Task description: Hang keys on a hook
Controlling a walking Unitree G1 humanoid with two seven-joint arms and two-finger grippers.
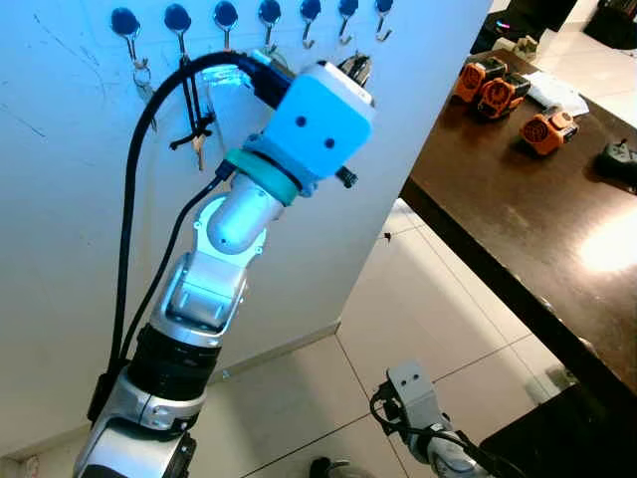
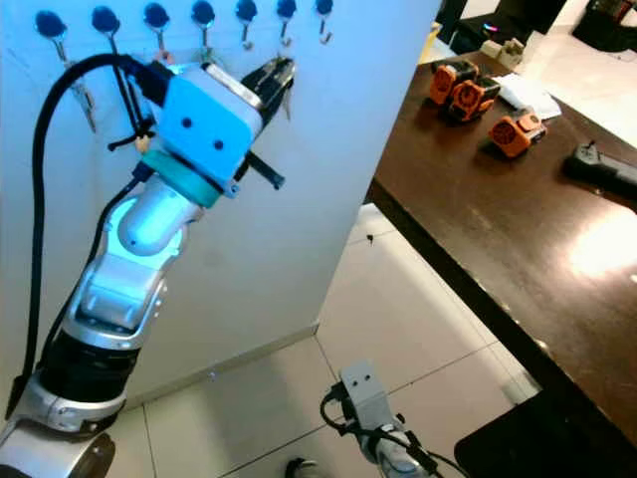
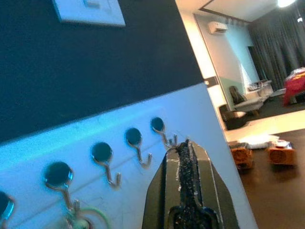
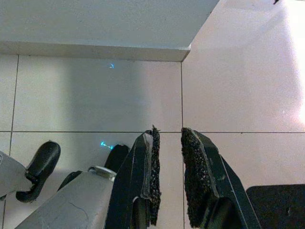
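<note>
Reaching up with our left arm, we have the left gripper (image 2: 277, 75) right at the row of hooks (image 1: 269, 20) on the white wall panel (image 1: 60, 249). In the left wrist view the two fingers (image 3: 188, 186) are pressed flat together with nothing we can make out between them. The keys (image 2: 287, 98) look like a small dark bit dangling at the fingertips in the right eye view, but it is too small to be sure, so we cannot say whether we hold them or they already hang on a hook. A separate bunch (image 1: 142, 80) hangs on a hook further left, and a dark lanyard (image 1: 196, 134) hangs from another.

The right gripper (image 4: 167, 167) hangs idle low over the tiled floor (image 4: 238, 71), fingers a narrow gap apart, nothing between them.

Risks, as we judge them:
- Hooks are thin and close together, so a small aim error would put the ring beside the hook tip, not over it.
- Letting go before the ring is seated drops the keys to the floor.
- Our wrist block and black cable (image 1: 134, 179) cover several hooks from the head camera, so checking the seat is hard.
- The cable lies near the lanyard and could snag it on pulling back.
</note>
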